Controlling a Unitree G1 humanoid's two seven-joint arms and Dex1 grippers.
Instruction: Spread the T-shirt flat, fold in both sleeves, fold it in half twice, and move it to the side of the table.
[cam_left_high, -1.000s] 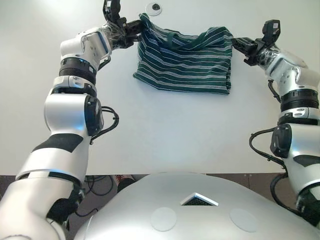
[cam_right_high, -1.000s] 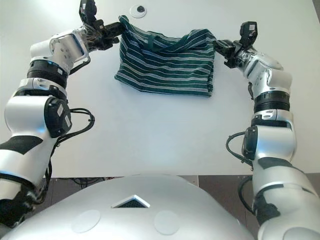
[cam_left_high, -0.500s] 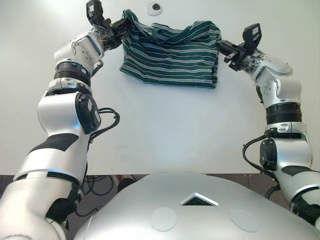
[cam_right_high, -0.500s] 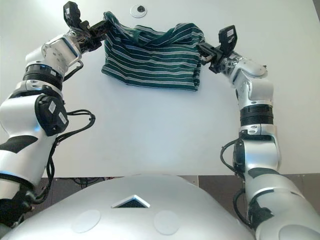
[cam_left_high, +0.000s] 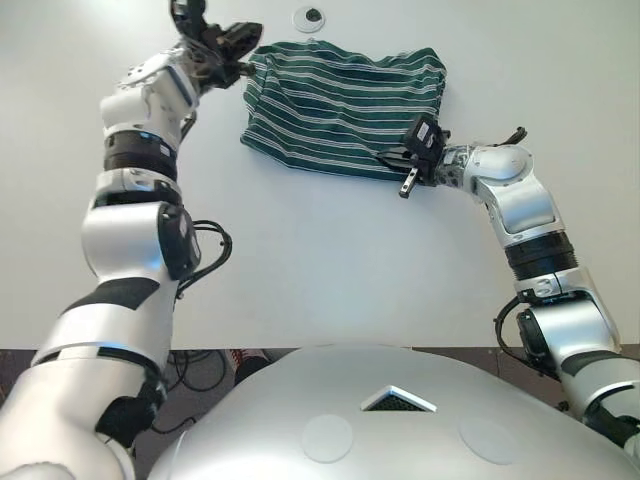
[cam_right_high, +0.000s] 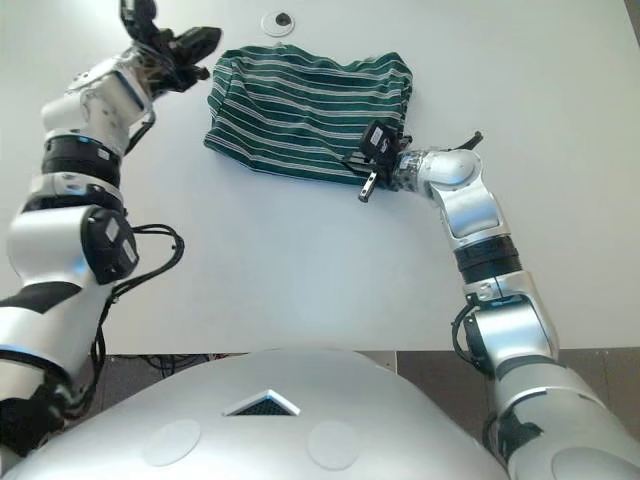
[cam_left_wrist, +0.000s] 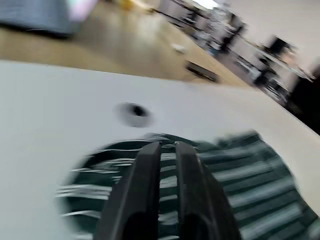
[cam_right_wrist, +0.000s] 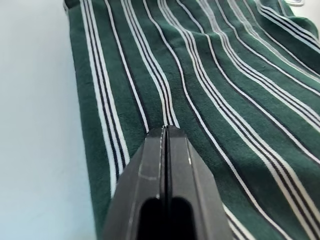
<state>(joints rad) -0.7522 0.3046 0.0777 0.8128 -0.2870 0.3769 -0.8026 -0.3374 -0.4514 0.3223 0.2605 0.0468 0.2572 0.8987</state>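
The dark green T-shirt (cam_left_high: 340, 100) with white stripes lies folded into a rectangle at the far middle of the white table (cam_left_high: 320, 260). My left gripper (cam_left_high: 240, 40) hovers just off the shirt's far left corner, a narrow gap between its fingers and nothing in it. In the left wrist view the shirt (cam_left_wrist: 240, 165) lies beyond that gripper (cam_left_wrist: 167, 147). My right gripper (cam_left_high: 395, 165) is shut at the shirt's near right edge. In the right wrist view its closed tips (cam_right_wrist: 165, 129) rest over flat striped cloth (cam_right_wrist: 225, 75).
A round cable port (cam_left_high: 310, 15) sits in the tabletop just behind the shirt. Bare table spreads to the left, to the right and toward me. The table's near edge (cam_left_high: 300, 348) runs below my arms.
Both grippers let go of the shirt's far corners and the cloth settled flat. My right arm swung down to the shirt's near right edge and shut. The left gripper stayed by the far left corner.
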